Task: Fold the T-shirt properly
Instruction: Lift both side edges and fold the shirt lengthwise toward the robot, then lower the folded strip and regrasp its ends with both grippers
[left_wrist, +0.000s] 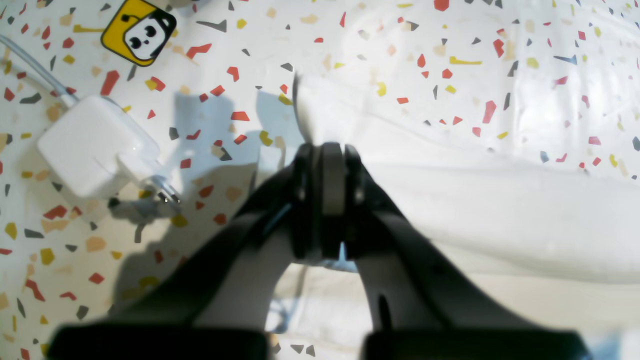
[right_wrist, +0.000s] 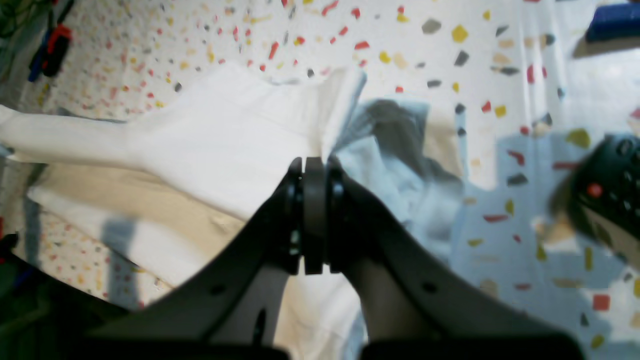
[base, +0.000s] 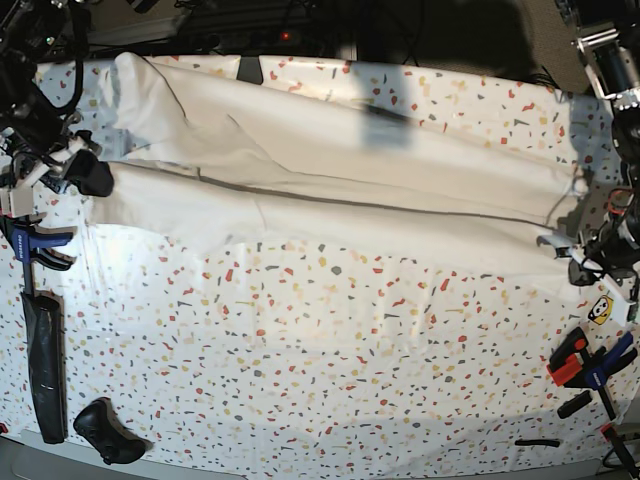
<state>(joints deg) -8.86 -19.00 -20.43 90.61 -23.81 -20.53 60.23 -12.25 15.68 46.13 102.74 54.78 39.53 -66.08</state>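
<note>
The left gripper, a pair of black curved fingers, is clamped on a pinched tuft of the large plain white cotton T-shirt; its jaws meet with the fabric bunching out just past the tips. In the base view this left gripper sits at the shirt's right end, near the table's right edge. The right gripper, of the same black build, is likewise closed on a bunched fold of the T-shirt, the cloth fanning up from the tips; in the base view it holds the shirt's left end.

Between the two grippers the T-shirt lies stretched as a long band across the far half of the white terrazzo-speckled tabletop, a dark fold line running lengthwise along it, and a wider flap spread toward the far left corner.

Beside the shirt's right end, just left of the left gripper in the left wrist view, rests a white square power adapter with a cable, and beyond it a yellow panda sticker, also seen in the base view. Nearer than the shirt's right end lie orange-and-blue clamps. Nearer than the shirt's left end lie a blue clamp and a long black bar, and beside that end a black remote-like controller, which shows blurred in the right wrist view.
</note>
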